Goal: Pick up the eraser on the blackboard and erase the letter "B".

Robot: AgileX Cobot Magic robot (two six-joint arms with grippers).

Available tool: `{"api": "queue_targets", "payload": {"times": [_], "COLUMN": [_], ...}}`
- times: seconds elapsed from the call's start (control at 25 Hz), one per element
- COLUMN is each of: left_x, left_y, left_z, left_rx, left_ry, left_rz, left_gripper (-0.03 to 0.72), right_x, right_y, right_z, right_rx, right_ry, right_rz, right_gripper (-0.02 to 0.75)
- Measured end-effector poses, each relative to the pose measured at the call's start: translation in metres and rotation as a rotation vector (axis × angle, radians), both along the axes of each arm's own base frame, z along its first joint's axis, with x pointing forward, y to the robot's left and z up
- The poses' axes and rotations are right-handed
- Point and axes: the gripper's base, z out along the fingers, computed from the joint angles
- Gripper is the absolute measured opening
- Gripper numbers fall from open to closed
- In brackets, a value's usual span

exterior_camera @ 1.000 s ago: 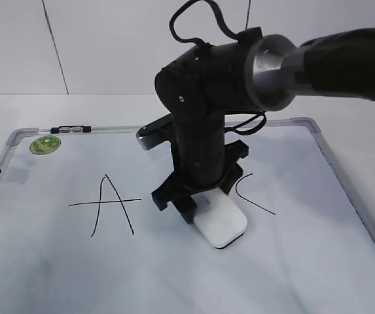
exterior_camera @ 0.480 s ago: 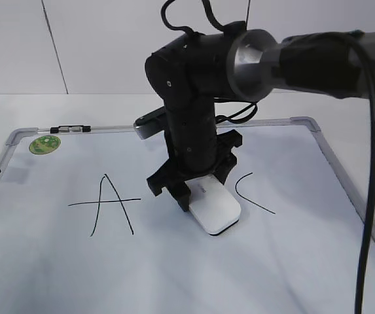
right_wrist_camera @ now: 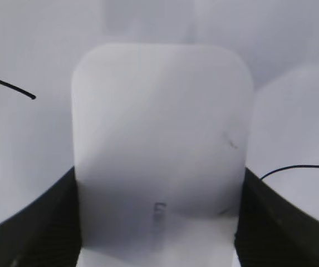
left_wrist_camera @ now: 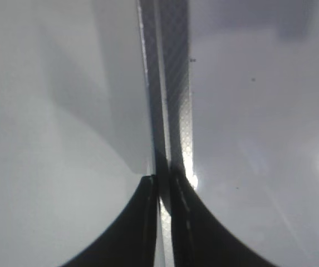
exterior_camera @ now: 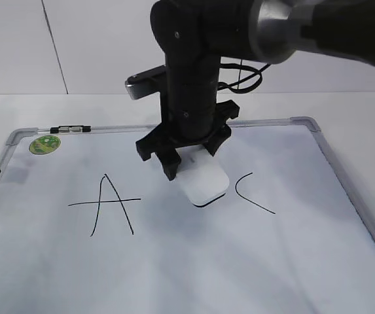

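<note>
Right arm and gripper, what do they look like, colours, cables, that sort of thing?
The right arm is matte black with a looping black cable. A grey-edged camera bar sticks out sideways. The right gripper has black, blocky fingers.

The exterior view looks down at a slant across the blackboard from its near edge, facing the far frame rail. The right wrist view hangs very close above the eraser on that board, looking along its white top between dark jaws, a patch the exterior view shares. The left wrist view sits close over a grey frame rail, facing along it.
</note>
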Motion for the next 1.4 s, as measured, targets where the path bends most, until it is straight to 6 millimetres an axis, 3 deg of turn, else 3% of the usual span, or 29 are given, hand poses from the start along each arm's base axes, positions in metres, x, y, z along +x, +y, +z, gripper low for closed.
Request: {"api": "queue_targets", "payload": {"times": [0.12,0.28,0.72,1.0,1.4], "left_x": [0.000,0.000,0.000,0.000,0.000], "left_y": [0.000,0.000,0.000,0.000,0.000], "left_z": [0.000,0.000,0.000,0.000,0.000], "left_rx": [0.000,0.000,0.000,0.002,0.001], "left_ry": [0.000,0.000,0.000,-0.002,-0.005], "left_rz": [0.000,0.000,0.000,-0.001,0.000], "left_gripper": [0.031,0.031,0.031,0.031,0.031], "right_x": [-0.002,-0.003,-0.011,-0.016,-0.003], "right_y": [0.000,0.003,0.026,0.034,0.020], "right_z": [0.008,0.003,-0.050,-0.051,-0.052], "right_rx": [0.020,0.039,0.015,-0.039,-0.024], "right_ry": [-0.005,0.026,0.164,0.121,0.137], "right_rz": [-0.001,-0.008,0.042,0.092,0.034], "right_gripper": [0.548,0.548,0.548,0.548,0.548]}}
